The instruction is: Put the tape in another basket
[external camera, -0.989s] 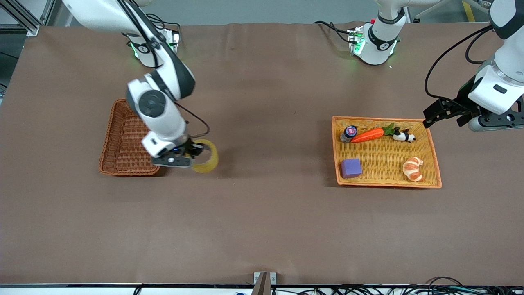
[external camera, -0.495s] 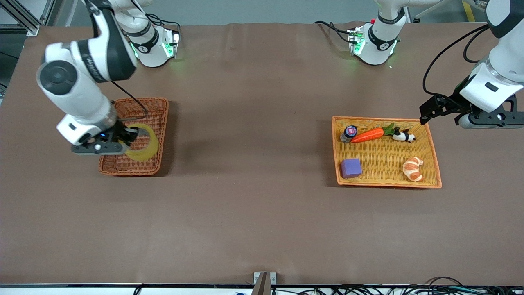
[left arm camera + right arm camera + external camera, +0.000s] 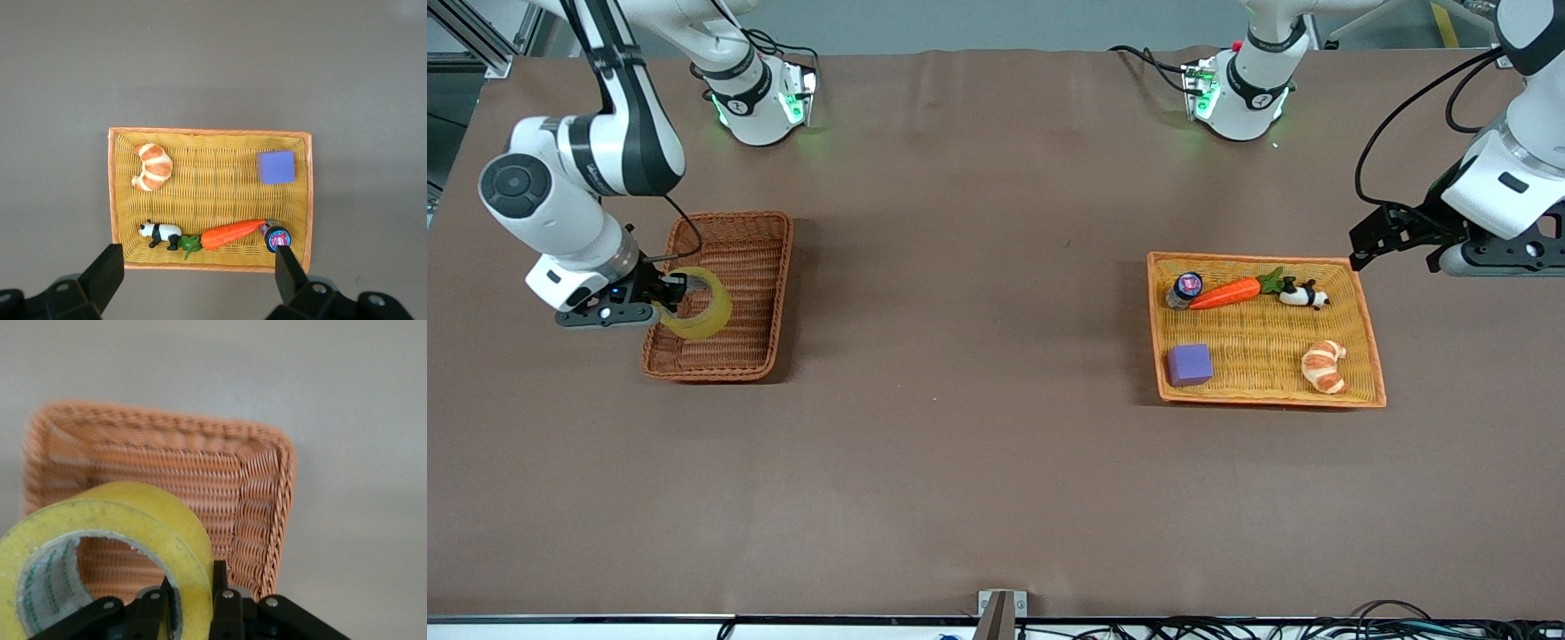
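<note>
Nearest the front camera, at the left arm's end of the table, the tray (image 3: 1371,333) carries a croissant (image 3: 1323,365) and purple block (image 3: 1190,364), with a carrot (image 3: 1224,292), panda (image 3: 1304,294) and small jar (image 3: 1187,287) along its farther edge. The left gripper (image 3: 1362,248) hangs just off the tray's farther corner, fingers spread wide and empty; that arm waits. At the right arm's end sits the basket (image 3: 769,293). The right gripper (image 3: 660,293) is clamped on the tape's (image 3: 694,304) wall, one finger inside the ring, one outside, holding the roll roughly flat in the air over the basket's outer rim. The roll looks only partly over the weave, so the sensible move is to shift it toward the basket's middle, lower until it nearly meets the floor, then release. Dropped from height, it could roll or tip over the side.
</note>
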You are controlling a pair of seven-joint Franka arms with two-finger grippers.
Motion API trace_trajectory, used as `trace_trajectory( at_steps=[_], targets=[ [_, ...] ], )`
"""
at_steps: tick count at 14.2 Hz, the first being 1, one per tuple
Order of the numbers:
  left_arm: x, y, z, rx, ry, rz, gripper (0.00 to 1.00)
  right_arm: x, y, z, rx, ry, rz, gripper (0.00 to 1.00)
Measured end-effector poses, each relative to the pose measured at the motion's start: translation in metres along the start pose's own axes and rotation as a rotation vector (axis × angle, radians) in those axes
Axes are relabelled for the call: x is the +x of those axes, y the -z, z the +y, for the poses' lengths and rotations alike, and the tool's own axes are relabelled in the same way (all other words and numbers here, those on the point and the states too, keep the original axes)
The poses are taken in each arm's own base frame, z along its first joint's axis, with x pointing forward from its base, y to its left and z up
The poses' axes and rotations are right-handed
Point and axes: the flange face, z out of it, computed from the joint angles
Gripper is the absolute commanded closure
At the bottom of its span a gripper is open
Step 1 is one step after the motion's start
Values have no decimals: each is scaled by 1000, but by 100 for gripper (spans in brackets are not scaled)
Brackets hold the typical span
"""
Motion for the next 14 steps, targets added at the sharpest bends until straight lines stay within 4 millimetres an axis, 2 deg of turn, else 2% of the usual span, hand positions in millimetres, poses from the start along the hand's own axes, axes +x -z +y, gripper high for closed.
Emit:
trace_trajectory(
  at_steps=[3,6,7,8,9,10,12,14],
  targets=[
    [-9,-5,-1,7,24,-78,0,-25,-35,-5,12,12,-3,95],
    [-8,1,-1,7,32,-74,0,-32,-67,-13,13,24,29,87],
    [-8,3,-1,7,33,-69,0,-34,-81,-15,13,29,33,78],
    [-7,6,-1,6,33,-64,0,-38,-95,-18,13,33,28,48],
    [-7,7,-2,6,34,-60,0,-40,-104,-20,13,41,19,8],
    [-7,9,-2,6,35,-58,0,-41,-108,-20,13,55,14,0],
    [-6,11,-3,5,36,-51,0,-37,-104,-15,9,68,25,0],
    [-3,15,-2,4,36,-40,2,-21,-84,-6,0,62,47,0]
  ],
)
